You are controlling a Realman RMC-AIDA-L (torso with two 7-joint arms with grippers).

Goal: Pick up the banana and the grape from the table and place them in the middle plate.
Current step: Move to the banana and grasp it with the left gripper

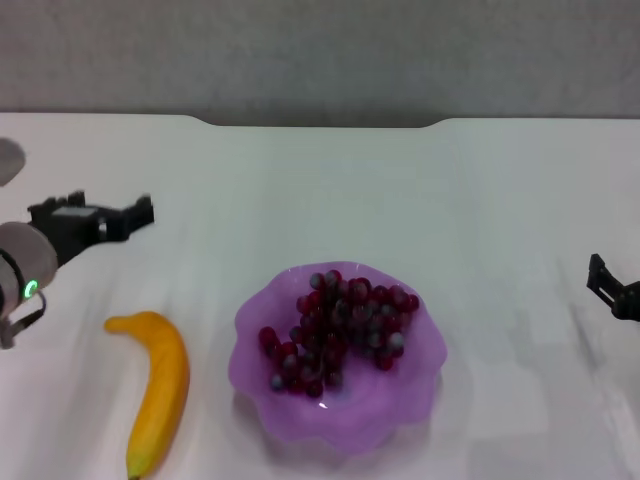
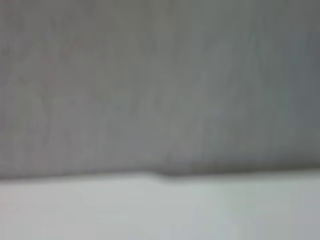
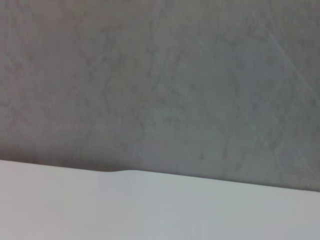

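Only the head view shows the left gripper [image 1: 140,212], holding nothing but with an unreadable finger gap, above the table [image 1: 480,200] beyond the banana [image 1: 160,390], the grape [image 1: 340,325] in the middle plate [image 1: 395,420], and the right gripper [image 1: 605,280] at the right edge, while both wrist views show just table and wall [image 3: 160,75].

Head view: the large white tabletop [image 1: 480,220] is seen from above and in front, looking forward and down, as far as its notched far edge and the grey textured wall [image 1: 320,55] behind it. Left and right wrist views: both are aimed level across the tabletop [image 2: 160,210] [image 3: 160,210] at the wall [image 2: 160,85] [image 3: 160,75]. The notched far edge and wall are shared by all three.
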